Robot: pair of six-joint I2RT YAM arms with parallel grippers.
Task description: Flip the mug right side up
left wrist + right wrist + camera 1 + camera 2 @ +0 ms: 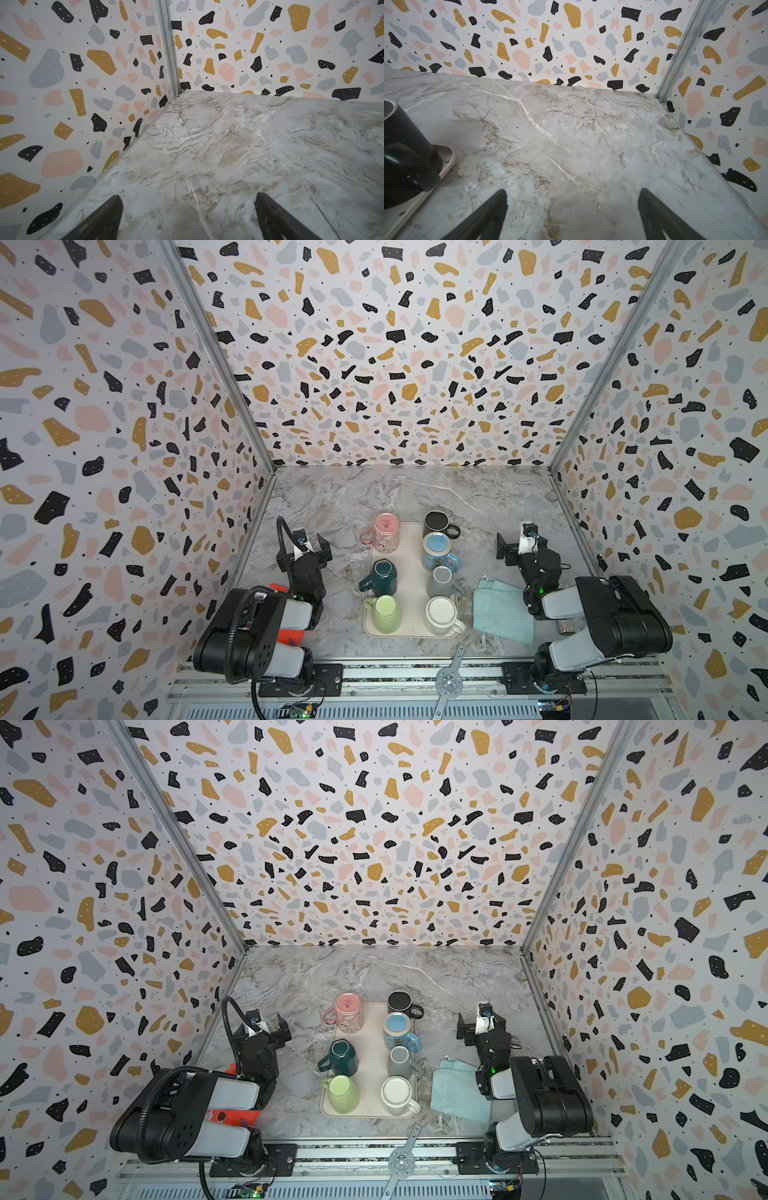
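Note:
Several mugs stand on a beige tray (412,572) mid-table in both top views: pink (385,531), black (437,524), blue (438,549), teal (381,577), grey (441,581), green (385,613) and white (441,615). They look bottom-up, though I cannot be sure of each. My left gripper (305,549) hovers open left of the tray, empty over bare marble in its wrist view (188,196). Right of the tray my right gripper (519,545) is open and empty (572,190). The black mug (404,133) and tray corner (448,158) show beside it.
A light blue cloth (503,612) lies right of the tray, near the right arm. Something orange (286,632) lies under the left arm. Patterned walls (124,448) enclose the marble table (353,497) on three sides. A metal rail (415,674) runs along the front.

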